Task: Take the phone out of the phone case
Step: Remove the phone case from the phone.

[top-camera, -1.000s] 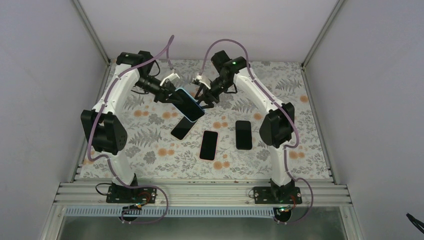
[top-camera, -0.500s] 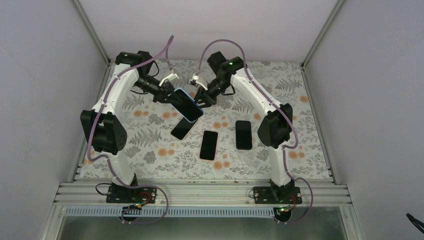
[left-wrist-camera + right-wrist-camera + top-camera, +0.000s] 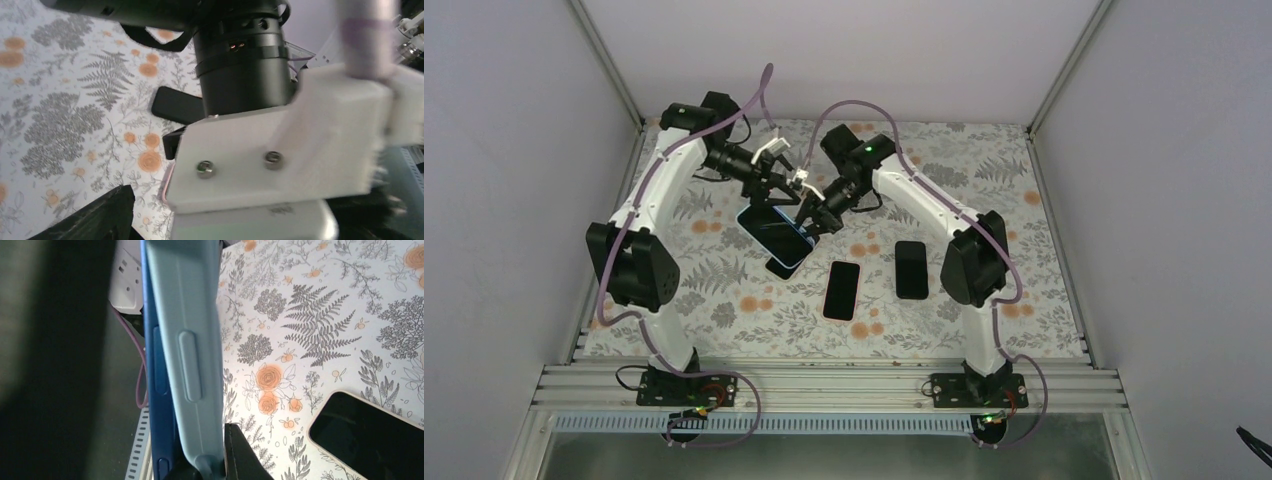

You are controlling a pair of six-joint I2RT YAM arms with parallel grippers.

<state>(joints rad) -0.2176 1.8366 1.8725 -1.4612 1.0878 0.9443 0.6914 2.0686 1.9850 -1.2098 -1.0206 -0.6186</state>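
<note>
The right hand (image 3: pixel 810 217) is clamped shut on the side edge of the light-blue phone case (image 3: pixel 192 365), held tilted above the floral tabletop (image 3: pixel 714 290) with the phone's side edge out of it, screen up. The left hand (image 3: pixel 771 188) hangs at the case's far end; it is wide open, and the right arm's wrist (image 3: pixel 245 65) fills its camera view. Three loose phones (image 3: pixel 842 290) lie below: one partly under the case, two to its right.

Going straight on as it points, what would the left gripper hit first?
Likely the right arm's white wrist mount, which fills the left wrist view just ahead; exact depth is unclear.
</note>
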